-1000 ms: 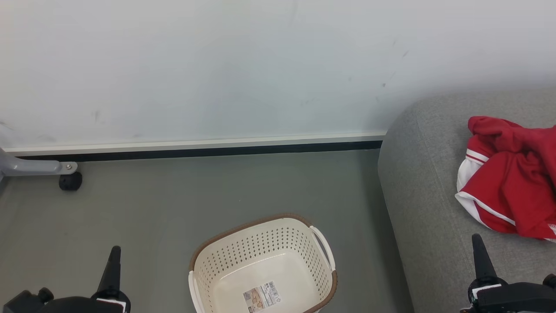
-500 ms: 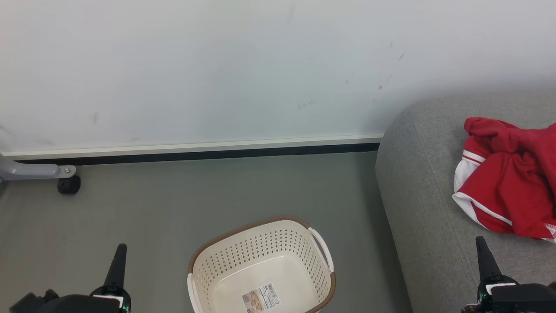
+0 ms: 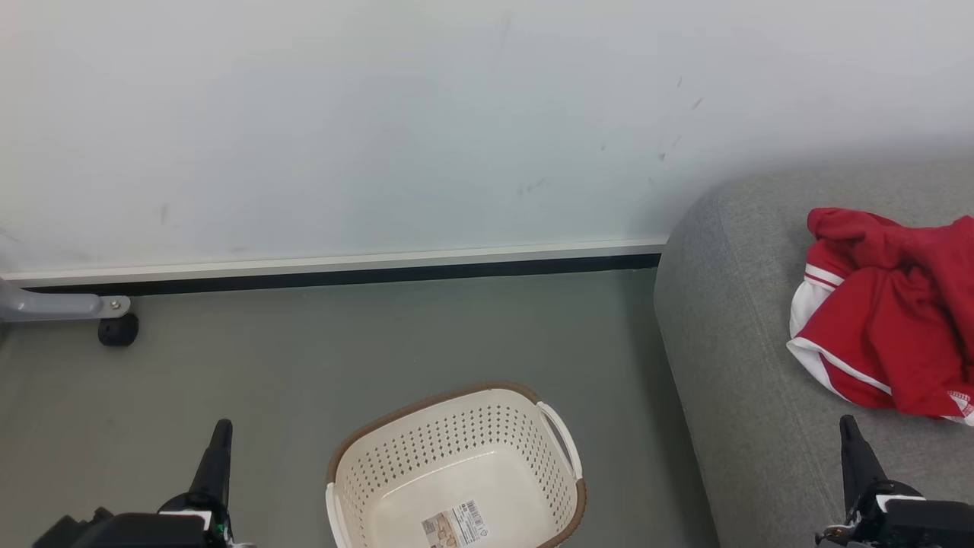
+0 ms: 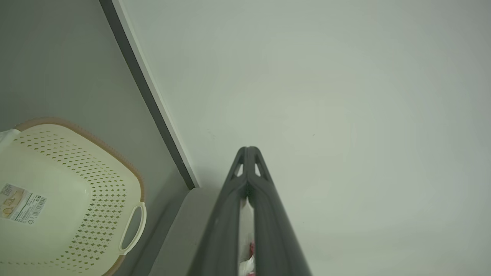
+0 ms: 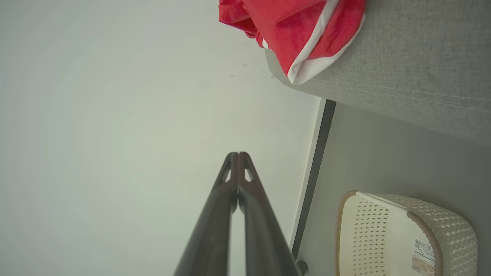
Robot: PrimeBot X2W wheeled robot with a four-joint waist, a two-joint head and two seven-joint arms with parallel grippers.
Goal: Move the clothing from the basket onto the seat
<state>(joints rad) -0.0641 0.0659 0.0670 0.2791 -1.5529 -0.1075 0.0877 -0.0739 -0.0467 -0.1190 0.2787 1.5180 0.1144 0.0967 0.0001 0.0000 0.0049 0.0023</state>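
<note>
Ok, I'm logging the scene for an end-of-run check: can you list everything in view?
clothing: one, red with white trim, crumpled on the seat
seat: one, light grey, right side
basket: one, cream with brown rim, on the floor left of the seat
sticker: one, barcode label, basket's inner base
floor: grey, below the wall
wall: white, at the back
baseboard: one, white over a dark strip, foot of the wall
metal leg: one, grey with a black caster, far left
left gripper: one, dark, lower left, shut
right gripper: one, dark, lower right, shut
</note>
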